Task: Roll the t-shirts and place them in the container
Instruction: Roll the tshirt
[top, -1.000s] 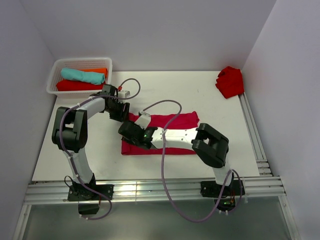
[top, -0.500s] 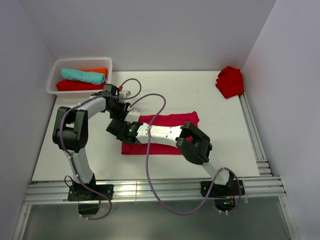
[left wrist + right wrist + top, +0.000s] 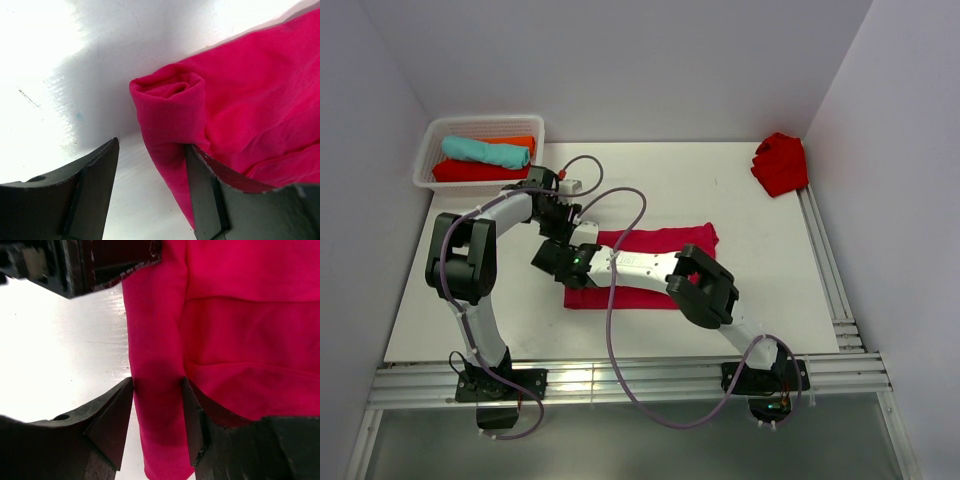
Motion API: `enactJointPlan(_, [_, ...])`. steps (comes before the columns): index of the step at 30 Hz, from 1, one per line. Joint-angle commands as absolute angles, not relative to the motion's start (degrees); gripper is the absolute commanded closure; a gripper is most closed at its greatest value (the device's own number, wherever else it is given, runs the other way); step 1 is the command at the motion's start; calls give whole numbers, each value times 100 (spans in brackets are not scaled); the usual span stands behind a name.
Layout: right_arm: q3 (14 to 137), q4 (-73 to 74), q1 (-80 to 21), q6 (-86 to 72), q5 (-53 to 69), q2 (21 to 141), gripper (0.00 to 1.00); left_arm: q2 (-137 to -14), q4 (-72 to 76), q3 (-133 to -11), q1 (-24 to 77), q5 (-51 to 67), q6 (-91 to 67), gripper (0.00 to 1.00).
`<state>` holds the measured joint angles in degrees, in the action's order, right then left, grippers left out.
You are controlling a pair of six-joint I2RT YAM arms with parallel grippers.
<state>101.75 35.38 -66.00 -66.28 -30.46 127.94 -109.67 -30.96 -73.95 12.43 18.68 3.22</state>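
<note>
The pinkish-crimson t-shirt (image 3: 692, 240) lies on the white table as a long folded strip, with its left end rolled up. The roll's spiral end shows in the left wrist view (image 3: 172, 95). My left gripper (image 3: 563, 222) is at the far end of the roll. Its jaws are open (image 3: 151, 145): the right finger touches the cloth and the left finger stands apart over bare table. My right gripper (image 3: 552, 258) is at the near part of the same roll (image 3: 157, 340). Its jaws (image 3: 157, 380) are part open around it, with the cloth between the fingers.
A white basket (image 3: 428, 160) at the back left holds a teal roll (image 3: 485, 150), an orange roll (image 3: 518, 142) and a scarlet roll (image 3: 470, 172). A crumpled scarlet t-shirt (image 3: 780, 163) lies at the back right. A metal rail (image 3: 825, 260) runs along the table's right edge.
My right gripper has moved down to the shirt's left rolled edge. My left gripper has barely moved.
</note>
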Motion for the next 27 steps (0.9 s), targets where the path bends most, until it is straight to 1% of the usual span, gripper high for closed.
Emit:
enactJointPlan(1, [10450,3718,-6653,-6522,-3191,12972,48,-11004,-3093,-7690,1274,1819,308,39])
enactJointPlan(9, [10766,3832,-6671,-6390,-3120,13218,47,-11039,-3164,-7840,1274,1854,316,38])
enactJointPlan(13, [10881,3902,-6662,-6346,-2884,13377,47,-11039,-3234,-7936,1274,1872,351,38])
enactJointPlan(15, [10855,3867,-6653,-6354,-2795,13403,51,-11030,-3287,-7989,1248,1942,378,37])
enactJointPlan(16, [10811,3824,-6645,-6354,-2743,13395,55,-11022,-3322,-8068,1231,1986,395,37])
enactJointPlan(17, [10741,3623,-6636,-6337,-2586,13368,62,-11013,-3401,-8112,1196,2030,413,37])
enactJointPlan(18, [10497,3438,-6601,-6320,-2471,13272,66,-11004,-3436,-8147,1117,2091,422,37])
enactJointPlan(19, [10311,3193,-6566,-6285,-2313,13193,71,-10995,-3480,-8226,1073,2179,474,37])
enactJointPlan(20, [10075,2520,-6522,-6275,-1998,13088,76,-10986,-3576,-8253,977,2223,501,37])
enactJointPlan(21, [9481,2070,-6478,-6249,-1778,12835,76,-10952,-3595,-8279,923,2250,527,37])
enactJointPlan(22, [9161,1587,-6399,-6240,-1584,12693,77,-10934,-3621,-8305,871,2267,580,37])
enactJointPlan(23, [8836,564,-6346,-6240,-1373,12570,79,-10907,-3647,-8314,809,2320,606,37])
enactJointPlan(24, [8259,58,-6294,-6275,-866,12368,80,-10864,-3708,-8332,687,2355,641,37])
enactJointPlan(25, [8009,-896,-6171,-6371,-653,12297,80,-10846,-3744,-8349,625,2425,694,37])
enactJointPlan(27, [7491,-1640,-6056,-6564,-109,12217,81,-10793,-3831,-8358,440,2487,764,37])
